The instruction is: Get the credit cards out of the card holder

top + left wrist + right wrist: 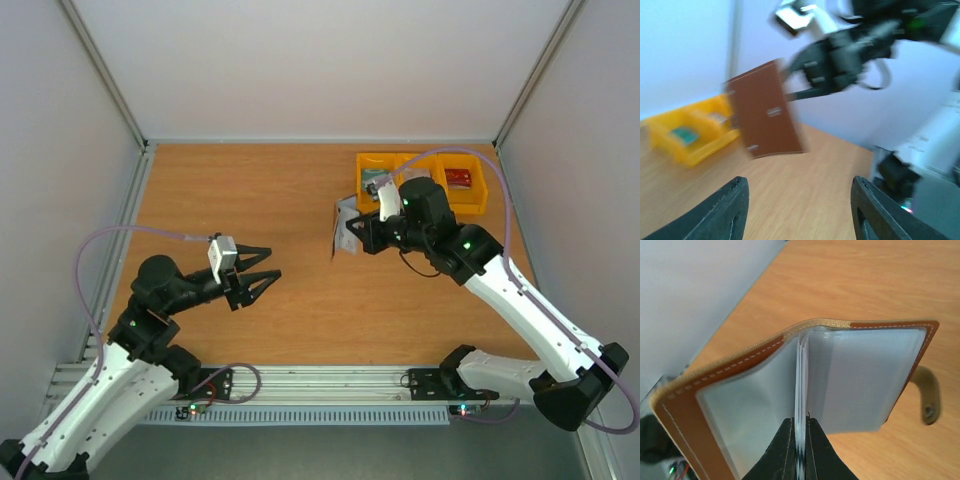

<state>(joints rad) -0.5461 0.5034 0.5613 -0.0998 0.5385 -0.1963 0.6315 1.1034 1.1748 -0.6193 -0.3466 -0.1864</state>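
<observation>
Pinches the inner sleeves of the spread-open card holder [850, 375] with the right gripper [801, 434], holds it above the table [250, 195] beside the yellow bins [400, 157], with the left gripper [270, 263] gaping, empty, well apart.

White links [530, 310], lilac cables [150, 230], black left claw [275, 260], right claw [354, 232]

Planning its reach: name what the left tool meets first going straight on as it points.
Probably the card holder held by the right tool; depth is unclear, so the left tool may pass under it.
</observation>
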